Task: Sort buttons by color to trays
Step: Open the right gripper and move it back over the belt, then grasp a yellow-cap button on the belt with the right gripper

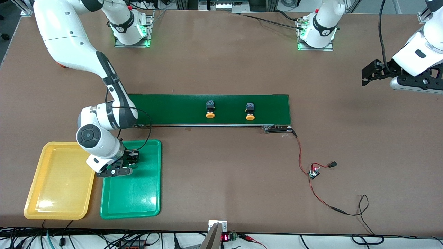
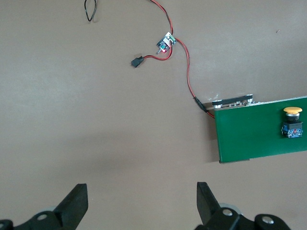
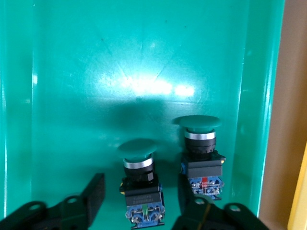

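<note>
While two yellow buttons (image 1: 210, 112) lay on the conveyor belt (image 1: 173, 109), the green tray (image 3: 144, 72) held two green buttons (image 3: 139, 165); the right gripper (image 3: 139, 201) straddled one, fingers parted, and the left gripper (image 2: 141, 203) waited open.

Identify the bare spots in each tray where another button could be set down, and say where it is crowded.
The yellow tray holds nothing. The green tray is bare in its part nearer the front camera. Its end toward the conveyor belt is crowded: two green buttons and the right gripper, open.
</note>
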### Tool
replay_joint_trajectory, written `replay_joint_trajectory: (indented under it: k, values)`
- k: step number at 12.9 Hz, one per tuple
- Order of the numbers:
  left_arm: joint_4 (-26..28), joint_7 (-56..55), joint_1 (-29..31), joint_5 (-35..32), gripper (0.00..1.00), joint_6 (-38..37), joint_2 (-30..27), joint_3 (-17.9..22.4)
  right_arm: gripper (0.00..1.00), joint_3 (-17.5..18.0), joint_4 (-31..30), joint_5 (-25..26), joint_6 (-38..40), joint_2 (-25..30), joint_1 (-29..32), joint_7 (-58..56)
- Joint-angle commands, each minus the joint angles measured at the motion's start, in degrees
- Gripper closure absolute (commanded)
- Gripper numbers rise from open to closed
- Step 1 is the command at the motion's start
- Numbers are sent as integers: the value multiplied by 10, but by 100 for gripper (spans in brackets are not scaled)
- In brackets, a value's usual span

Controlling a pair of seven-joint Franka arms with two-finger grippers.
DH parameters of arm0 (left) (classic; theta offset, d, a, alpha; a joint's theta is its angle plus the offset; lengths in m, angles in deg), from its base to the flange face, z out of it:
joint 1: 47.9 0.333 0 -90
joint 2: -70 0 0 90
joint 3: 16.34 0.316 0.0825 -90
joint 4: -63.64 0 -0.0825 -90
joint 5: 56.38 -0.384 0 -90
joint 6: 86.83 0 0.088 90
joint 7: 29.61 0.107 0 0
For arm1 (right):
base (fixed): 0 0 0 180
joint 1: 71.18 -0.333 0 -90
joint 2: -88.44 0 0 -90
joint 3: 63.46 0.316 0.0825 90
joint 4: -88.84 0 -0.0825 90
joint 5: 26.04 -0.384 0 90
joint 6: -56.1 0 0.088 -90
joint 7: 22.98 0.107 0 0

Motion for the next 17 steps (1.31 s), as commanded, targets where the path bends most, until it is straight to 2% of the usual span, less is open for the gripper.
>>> replay_joint_trajectory:
  k: [1,3,6,9,11,17]
  values:
    - [-22,7,-2,5,0,-20,11,1,0,5,-66,-11,4,59,2,-1]
    - [-22,7,-2,5,0,-21,11,1,0,12,-140,-11,-2,118,-5,6]
    - [-22,7,-1,5,0,-24,11,2,0,23,-226,-11,-1,197,-54,117]
    - [-22,6,-1,5,0,-25,10,1,0,94,-290,-11,-2,254,-56,208]
    - [-22,6,-2,5,0,-25,11,1,0,155,-303,-7,-17,262,-59,310]
    - [-22,6,-2,5,0,-25,11,1,0,165,-303,1,-49,242,-108,393]
